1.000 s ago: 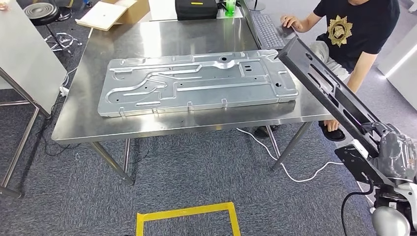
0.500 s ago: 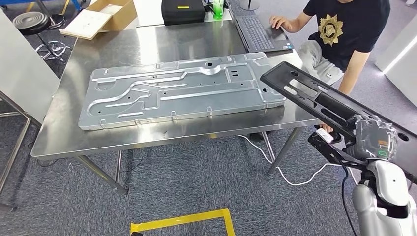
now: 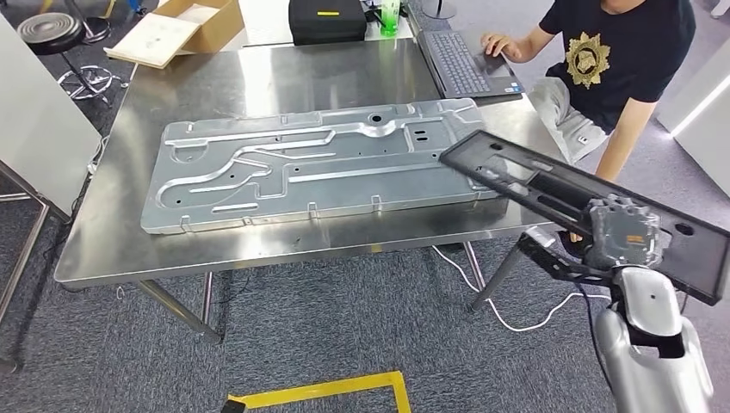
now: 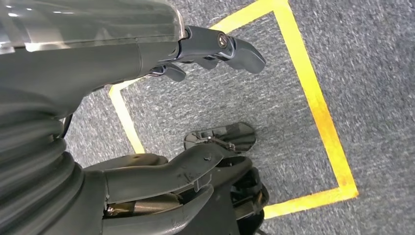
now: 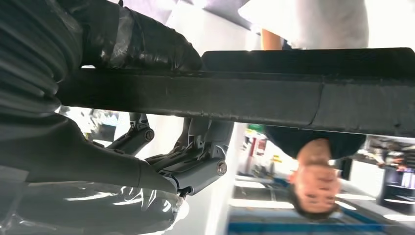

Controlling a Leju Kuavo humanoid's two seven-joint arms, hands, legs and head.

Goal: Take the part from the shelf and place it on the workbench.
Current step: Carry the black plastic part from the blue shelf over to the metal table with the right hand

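The part is a long black slotted frame [image 3: 534, 185]. My right hand [image 3: 624, 234] grips it near its middle, off the steel workbench's [image 3: 284, 73] front right corner. The frame is held almost level, slanting away to the left. Its far end hangs above the right end of a large silver stamped plate [image 3: 310, 168] lying on the bench. In the right wrist view the black frame [image 5: 293, 98] crosses in front of my right hand [image 5: 191, 161], with dark fingers over it and grey ones beneath. My left hand [image 4: 210, 49] hangs over the carpet with nothing in it.
A person [image 3: 620, 60] sits at the bench's far right corner with a hand on a laptop [image 3: 469, 62]. A black case [image 3: 325, 19] and a cardboard box [image 3: 176, 26] lie beyond the bench. A yellow tape square [image 3: 327, 391] marks the floor and a white panel [image 3: 39, 112] stands at left.
The view shifted a little. My right hand has swung the black frame down from a steep slant to nearly level and carried its far end in over the bench's right side.
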